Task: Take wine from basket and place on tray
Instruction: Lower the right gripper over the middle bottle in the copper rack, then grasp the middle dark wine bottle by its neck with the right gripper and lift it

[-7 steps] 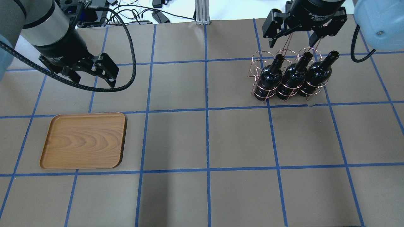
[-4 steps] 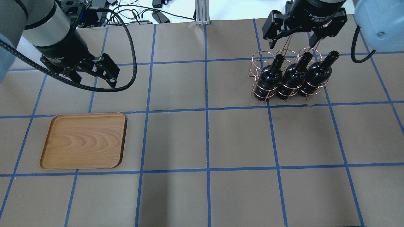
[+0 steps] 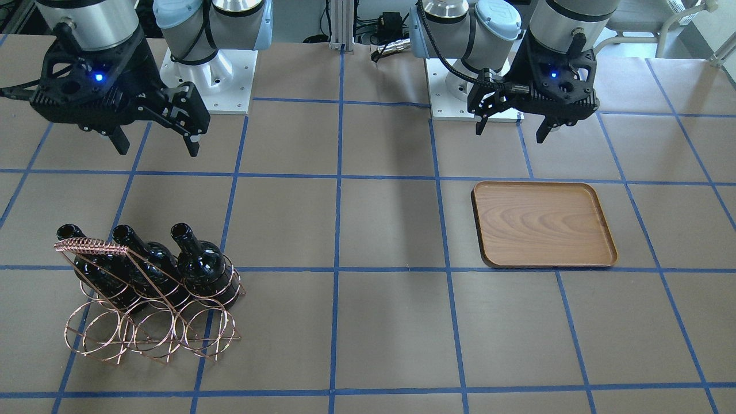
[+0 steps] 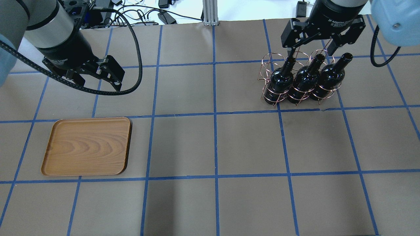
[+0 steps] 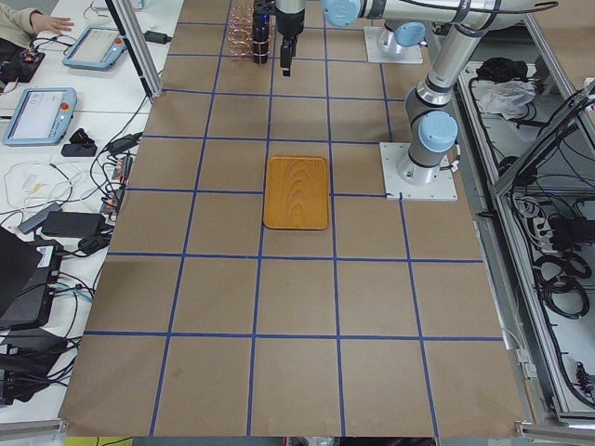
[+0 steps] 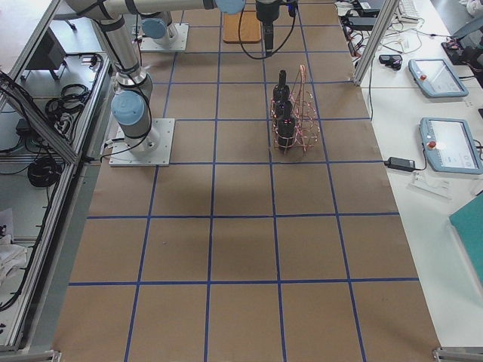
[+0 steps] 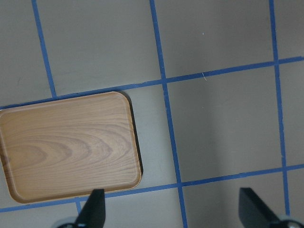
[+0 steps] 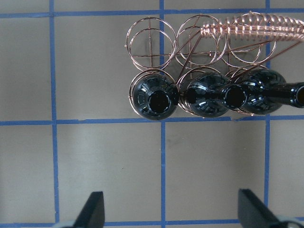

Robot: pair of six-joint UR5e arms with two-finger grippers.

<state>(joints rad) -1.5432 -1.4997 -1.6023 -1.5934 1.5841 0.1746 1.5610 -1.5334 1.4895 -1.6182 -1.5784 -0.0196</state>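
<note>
Three glossy dark wine bottles (image 4: 281,82) (image 3: 201,264) stand side by side in one row of the copper wire basket (image 4: 271,62) (image 3: 149,336). The basket's other row of rings is empty. My right gripper (image 4: 311,47) (image 3: 156,146) is open and hovers above the basket, touching nothing. Its wrist view looks straight down on the bottle mouths (image 8: 159,100), with the fingertips (image 8: 92,211) at the bottom edge. The wooden tray (image 4: 87,146) (image 3: 543,224) lies empty on the other side of the table. My left gripper (image 4: 95,82) (image 3: 509,132) is open and empty above the table beside the tray (image 7: 66,147).
The table is covered in brown paper with a blue tape grid (image 4: 215,114). Cables (image 4: 137,14) and a metal post (image 4: 208,13) lie past the far edge. The basket's coiled handle bar (image 3: 92,248) stands beside the bottle necks.
My right gripper has moved closer to the bottle necks and a little to the right in the overhead view. The left arm, bottles, basket and tray have barely moved.
</note>
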